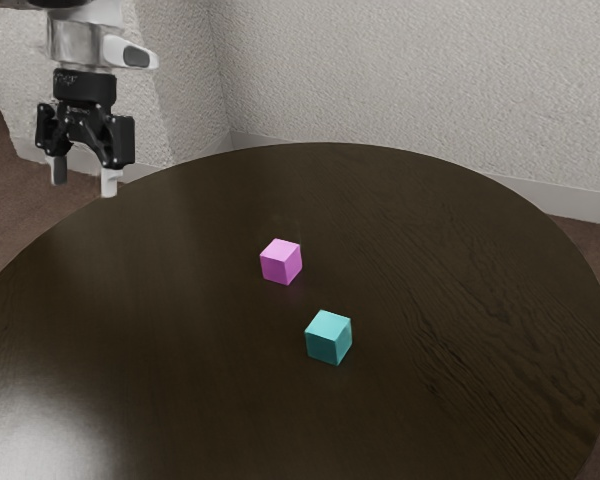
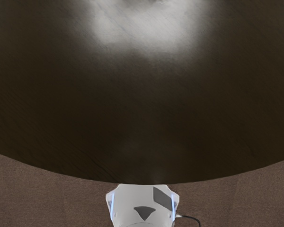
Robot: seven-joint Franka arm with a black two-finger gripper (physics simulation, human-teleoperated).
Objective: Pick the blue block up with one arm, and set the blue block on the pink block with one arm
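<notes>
Presently, the blue block sat flat on the round dark table, near its middle, resting squarely on one face with nothing touching it. It appeared as a small, clean-edged cube, more turquoise than deep blue, its top face lighter than its sides. I judged it rigid and easy to pinch across two opposite faces.

The pink block lay near it at about eleven o'clock in the exterior view, with bare wood between them. That gap, in my judgement, left room for my fingers. The pink block also sat flat, its top free to take a load.

My gripper hung high over the table's rim at about ten o'clock from the blue block, well apart from both cubes, fingers pointing down. The jaws stood released, with nothing between them. I judged this a clearance posture, the pickup not yet begun.

In the wrist view, brown floor showed past the table's edge.
</notes>
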